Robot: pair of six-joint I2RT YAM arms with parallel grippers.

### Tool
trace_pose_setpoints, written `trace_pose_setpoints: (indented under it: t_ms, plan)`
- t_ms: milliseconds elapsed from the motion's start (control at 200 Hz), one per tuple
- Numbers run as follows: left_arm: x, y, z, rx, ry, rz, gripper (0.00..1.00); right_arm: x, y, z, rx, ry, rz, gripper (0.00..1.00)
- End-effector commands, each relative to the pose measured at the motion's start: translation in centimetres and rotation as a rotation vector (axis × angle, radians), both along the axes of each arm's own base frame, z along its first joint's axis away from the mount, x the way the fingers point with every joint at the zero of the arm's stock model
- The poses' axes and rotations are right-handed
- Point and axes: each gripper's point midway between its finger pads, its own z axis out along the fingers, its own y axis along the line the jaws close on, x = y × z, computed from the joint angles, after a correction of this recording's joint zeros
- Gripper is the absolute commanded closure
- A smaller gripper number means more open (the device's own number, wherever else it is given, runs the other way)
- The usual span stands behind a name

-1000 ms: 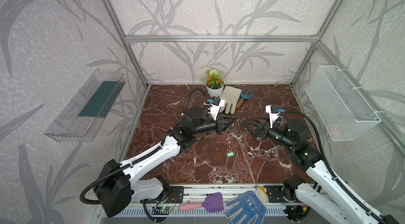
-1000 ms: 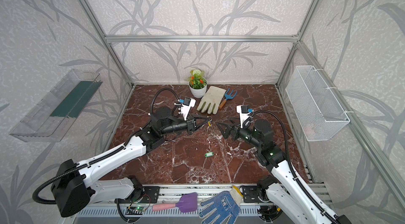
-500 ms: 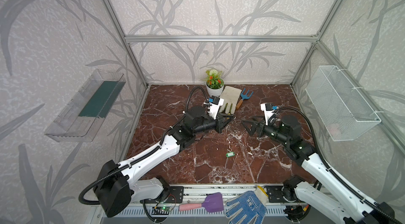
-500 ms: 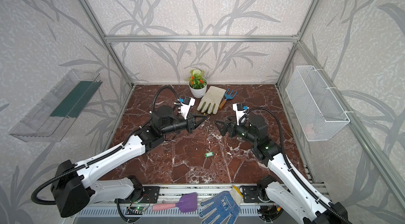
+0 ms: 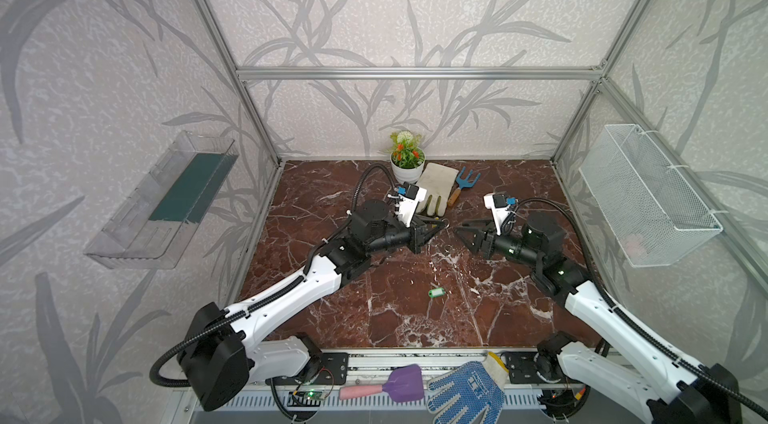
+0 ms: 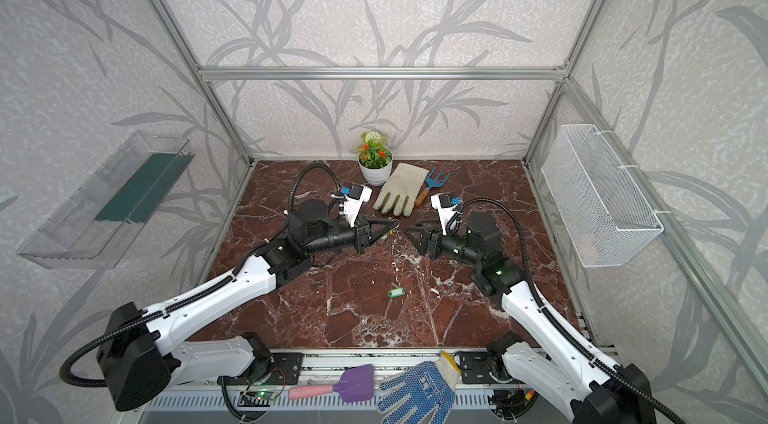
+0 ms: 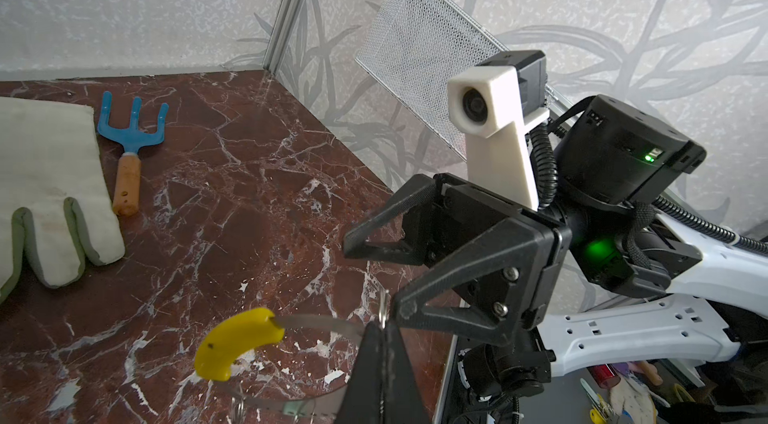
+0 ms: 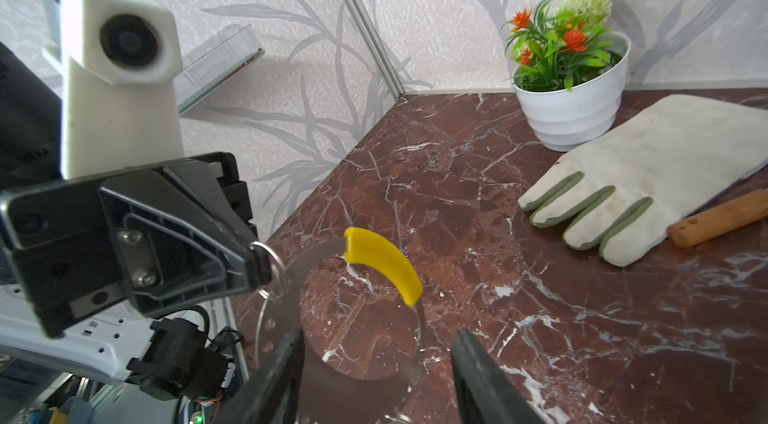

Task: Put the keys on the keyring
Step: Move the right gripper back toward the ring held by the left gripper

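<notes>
Top views both place the keys point(image 5: 435, 292), a small green tag with a white window, flat on the bench point(image 5: 374, 330) toward the front, well apart from both arms and untouched. Farther back, the left gripper point(image 8: 259, 264) has its jaws pressed together on the keyring point(image 8: 296, 289). It pinches at a small silver ring point(image 8: 277, 256), so the hoop seems to hang clear of the bench. Facing it, the right gripper point(image 8: 376, 343) has its jaws partly apart, straddling the hoop's lower arc in the right wrist view. I cannot see either jaw pressing on it yet.

The step in hand looks like a second hold on the hoop. To do it well, the right jaws should meet the flat band squarely, clear of the yellow sleeve point(image 8: 384, 264) and the loose rings, or the thin strip will likely twist or skate out. The left should not let go before that hold is sure. Only then is an arm free to fetch the tag.

The hoop is a thin, flat grey metal band, probably springy. Its sleeve is smooth curved plastic, and the rings are fine wire. The bench is glossy, red-brown with white veins, and likely slippery under a small tag. Behind lie a pale cloth glove point(image 8: 644, 177) with grey-green finger edging and a blue hand rake point(image 7: 129, 143) with a wooden handle. Farthest is a white ribbed pot point(image 8: 573, 119) of artificial flowers.
</notes>
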Motion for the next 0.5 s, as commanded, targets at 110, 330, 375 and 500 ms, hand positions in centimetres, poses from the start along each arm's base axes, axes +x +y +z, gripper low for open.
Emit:
trace_pose_setpoints:
  t_ms: [110,330,375,500]
  plan:
    - [0.0,-0.4,1.8,-0.029,-0.047,-0.013,1.00,-0.5,0.6,2.2,0.044,-0.063,0.034,0.63]
    - [-0.4,-0.4,1.7,-0.010,-0.066,-0.013,1.00,-1.2,1.4,3.1,0.020,-0.099,0.046,0.68]
    - [-0.5,-0.5,1.7,-0.008,-0.065,-0.016,1.00,-1.3,1.7,3.2,0.026,-0.100,0.060,0.71]
    - [-0.5,-0.5,1.7,-0.004,-0.069,-0.010,1.00,-1.4,1.8,3.3,0.037,-0.094,0.064,0.74]
